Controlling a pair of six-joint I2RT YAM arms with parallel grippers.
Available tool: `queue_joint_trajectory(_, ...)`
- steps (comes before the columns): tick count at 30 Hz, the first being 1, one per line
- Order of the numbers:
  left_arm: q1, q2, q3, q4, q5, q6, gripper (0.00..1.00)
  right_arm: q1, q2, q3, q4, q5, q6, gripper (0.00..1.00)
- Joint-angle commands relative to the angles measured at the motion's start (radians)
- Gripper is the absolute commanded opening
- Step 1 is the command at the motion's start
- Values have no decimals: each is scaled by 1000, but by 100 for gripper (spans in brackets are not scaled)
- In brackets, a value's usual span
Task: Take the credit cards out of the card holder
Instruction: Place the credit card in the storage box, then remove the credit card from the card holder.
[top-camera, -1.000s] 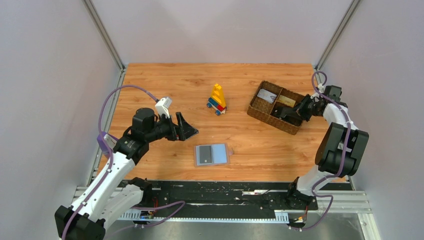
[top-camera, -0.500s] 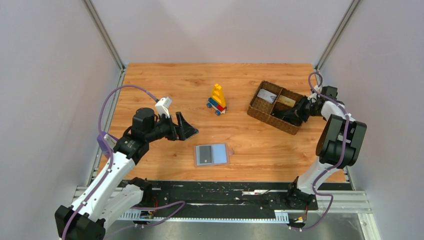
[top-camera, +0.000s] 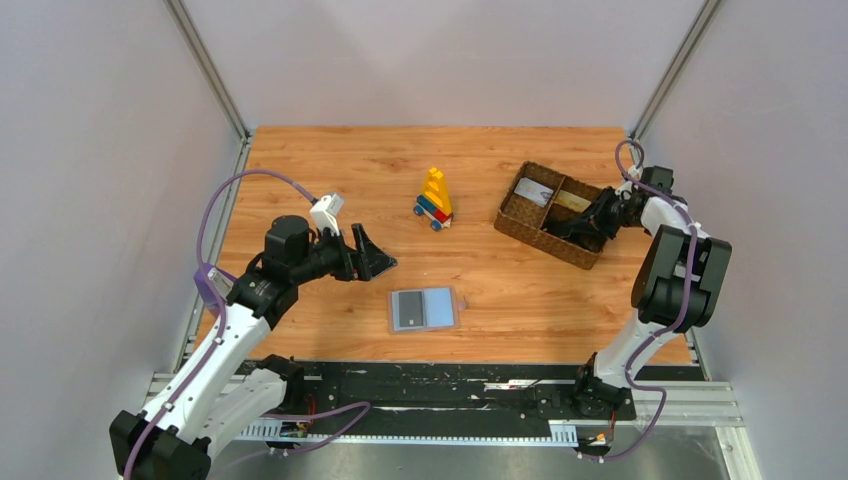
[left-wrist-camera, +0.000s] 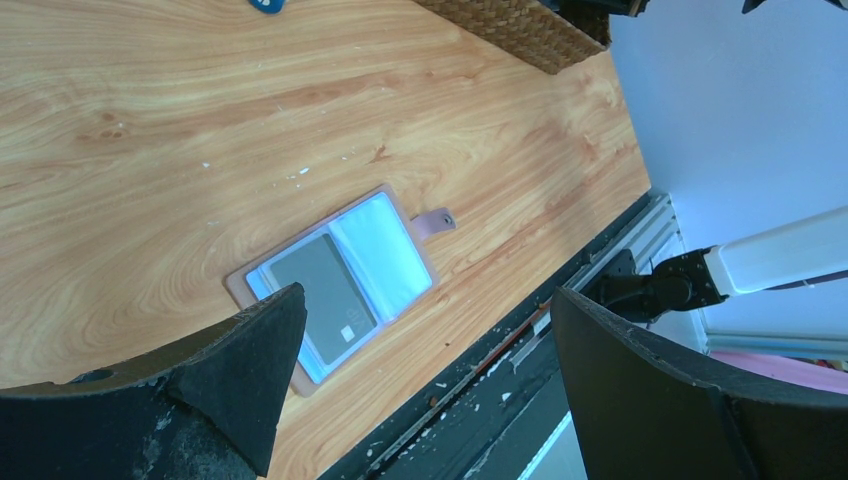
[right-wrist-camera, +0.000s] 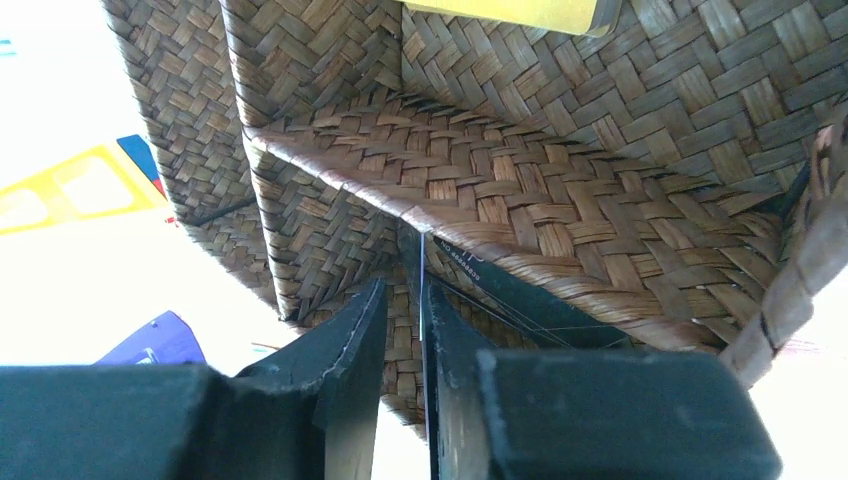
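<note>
Top external shows you the basket (top-camera: 540, 238) holding a greyish-white card (top-camera: 535, 193) and a tan-gold card (top-camera: 572, 201) in separate compartments. Your right gripper (right-wrist-camera: 400, 290) reaches into a third compartment, jaws a slit apart beside the black card (right-wrist-camera: 520, 300). Well left of the basket, the card holder (top-camera: 437, 308) lies open with one grey card (top-camera: 407, 309) inside. Your left gripper (top-camera: 378, 250) gapes wide and empty.

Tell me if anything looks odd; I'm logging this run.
A black card stands on edge in the basket, between the right gripper's barely parted fingers, not lying flat. One grey card is still in the open card holder.
</note>
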Motion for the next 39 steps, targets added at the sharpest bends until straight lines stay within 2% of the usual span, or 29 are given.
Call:
queue_joint_trajectory(1, 0, -6, -11, 21, -1, 3, 100, 8, 12, 58, 28, 46, 5, 22)
queue_joint_trajectory(9, 0, -16, -17, 3, -14, 12, 100, 16, -4, 93, -7, 108, 20, 25)
queue_joint_trajectory(14, 0, -11, -30, -40, -76, -5, 100, 30, -48, 119, -34, 156, 44, 25)
queue_joint_trajectory(18, 0, 21, -42, -68, -113, -8, 100, 99, -104, 147, -73, 228, 68, 26)
queue_joint_trajectory(22, 0, 79, -51, -55, -76, -4, 100, 193, -160, 124, -74, 311, 95, 34)
queue_joint_trajectory(28, 0, 142, -23, -101, -94, 32, 100, 427, -239, 43, -58, 477, 166, 42)
queue_joint_trajectory(34, 0, 105, 14, -145, -157, 51, 100, 731, -296, -31, -6, 675, 334, 50)
queue_joint_trajectory(39, 0, 44, 63, -205, -237, 78, 100, 997, -250, -29, 12, 802, 466, 59)
